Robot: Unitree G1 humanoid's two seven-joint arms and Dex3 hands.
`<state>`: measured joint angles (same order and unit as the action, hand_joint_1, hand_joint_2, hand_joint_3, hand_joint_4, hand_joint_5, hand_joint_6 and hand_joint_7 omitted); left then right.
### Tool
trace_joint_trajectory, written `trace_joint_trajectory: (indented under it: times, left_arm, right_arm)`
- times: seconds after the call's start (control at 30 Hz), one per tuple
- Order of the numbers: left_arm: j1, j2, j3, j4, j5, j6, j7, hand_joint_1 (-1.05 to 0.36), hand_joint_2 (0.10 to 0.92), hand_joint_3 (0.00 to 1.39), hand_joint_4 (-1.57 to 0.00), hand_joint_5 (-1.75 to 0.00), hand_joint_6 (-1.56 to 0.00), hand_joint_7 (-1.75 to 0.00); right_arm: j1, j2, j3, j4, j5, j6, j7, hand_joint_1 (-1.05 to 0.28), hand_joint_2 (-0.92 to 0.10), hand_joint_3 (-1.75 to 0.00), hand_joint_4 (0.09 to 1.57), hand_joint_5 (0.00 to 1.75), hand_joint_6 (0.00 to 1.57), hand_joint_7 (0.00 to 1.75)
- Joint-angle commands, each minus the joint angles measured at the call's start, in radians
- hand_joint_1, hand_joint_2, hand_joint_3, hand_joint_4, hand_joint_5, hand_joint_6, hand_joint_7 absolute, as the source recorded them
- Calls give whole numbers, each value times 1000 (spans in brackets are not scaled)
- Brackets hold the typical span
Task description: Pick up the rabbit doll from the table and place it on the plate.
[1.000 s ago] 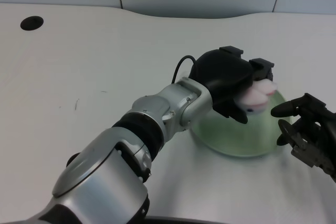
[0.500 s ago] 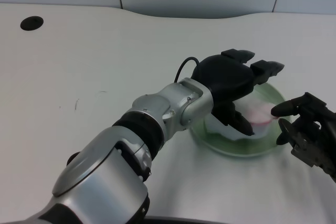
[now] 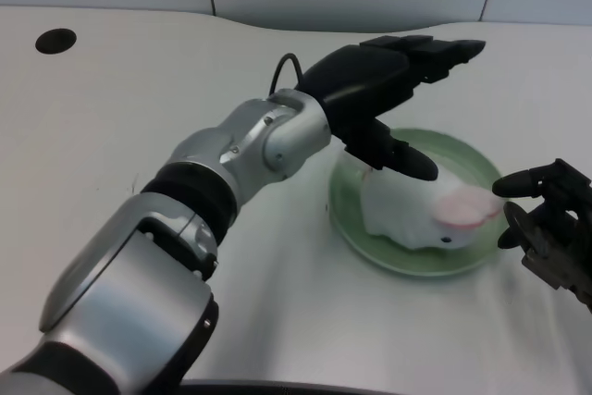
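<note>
The rabbit doll [image 3: 421, 210], white with a pink patch on its right end, lies on its side on the pale green plate [image 3: 356, 228], which sits on the white surface [image 3: 139, 117] toward the right of the head view. The doll rests within the plate's rim, covering much of its centre, and nothing holds it. The left hand [image 3: 384, 90] hangs above the plate's far-left edge, apart from the doll; its fingers are spread and stretched out to the right, empty, with one black digit pointing down and to the right just over the doll's upper left side. The silver left forearm [image 3: 250, 141] reaches in diagonally from the lower left. A dark round hole [image 3: 55, 41] shows in the surface at the upper left, well apart from the plate.
</note>
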<state>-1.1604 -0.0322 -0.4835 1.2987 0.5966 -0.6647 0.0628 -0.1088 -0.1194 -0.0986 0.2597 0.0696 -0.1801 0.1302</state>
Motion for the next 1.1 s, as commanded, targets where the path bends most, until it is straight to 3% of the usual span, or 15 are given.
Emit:
trace_joint_trajectory:
  times: [0.03,0.17,0.3,0.33,0.4,0.47,0.57,0.7,0.73,0.77,0.87,0.97,1.03,1.07,1.1]
  left_arm:
    - [26,60,50,-24,-58,-54,-54,-917,921,208,-72,-50,-103,-47]
    - [40,77,76,-36,-89,-77,-83,-923,921,213,-82,-61,-108,-49]
    - [147,156,217,-101,-283,-159,-259,-840,921,193,-101,-88,-151,-68]
    - [182,176,240,-122,-308,-179,-265,-830,921,190,-110,-94,-161,-72]
    - [256,220,274,-173,-335,-202,-254,-750,921,177,-247,-189,-234,-102]
    - [298,241,291,-211,-347,-203,-251,-687,921,168,-171,-528,-307,-75]
    - [388,270,339,-288,-413,-160,-284,-610,921,165,-195,-797,-417,-93]
    - [528,305,413,-430,-499,-81,-299,-538,921,196,-332,-996,-615,-159]
    - [536,305,415,-450,-502,-66,-303,-533,921,200,-339,-1013,-629,-162]
    - [598,313,445,-507,-554,-19,-325,-516,921,207,-383,-1086,-686,-193]
    - [735,322,498,-646,-676,100,-399,-459,921,222,-571,-1438,-916,-360]
    - [830,331,496,-772,-681,210,-417,-479,921,242,-630,-1506,-962,-433]
    - [892,316,507,-826,-720,278,-439,-471,921,253,-676,-1570,-848,-740]
    - [916,307,513,-842,-739,313,-443,-472,921,252,-679,-1632,-744,-1001]
    - [935,299,518,-853,-748,343,-439,-476,921,248,-676,-1662,-699,-1119]
  right_arm:
    - [-6,-3,-19,27,2,-21,-17,-263,-921,-536,406,1646,353,1308]
    - [-10,-3,-19,38,-6,-30,-29,-266,-921,-533,415,1640,358,1307]
    - [-13,4,-23,33,-21,-20,-61,-266,-921,-529,410,1615,361,1293]
    - [-14,9,-27,30,-16,-10,-69,-266,-921,-527,412,1612,364,1292]
    - [-12,16,-32,10,-17,24,-93,-262,-921,-520,408,1611,368,1290]
    - [-9,17,-31,-7,-18,47,-104,-247,-921,-527,393,1610,357,1279]
    - [-7,14,-32,-19,-18,54,-112,-229,-921,-535,376,1609,351,1271]
    - [-6,17,-41,-21,-31,47,-143,-217,-921,-532,363,1596,352,1259]
    - [-6,17,-40,-21,-31,47,-144,-216,-921,-532,362,1593,354,1256]
    - [-8,12,-46,-18,-23,45,-139,-213,-921,-532,369,1597,355,1254]
    - [-13,0,-57,-14,-10,55,-129,-205,-921,-531,388,1605,361,1240]
    - [-13,-5,-65,-17,-1,68,-115,-205,-921,-535,374,1590,358,1228]
    - [-14,-9,-68,-10,-7,61,-114,-203,-921,-534,374,1587,359,1226]
    - [-15,-9,-69,-10,-9,62,-115,-198,-921,-533,375,1584,364,1225]
    - [-16,-7,-71,-12,-8,68,-117,-196,-921,-532,376,1582,366,1224]
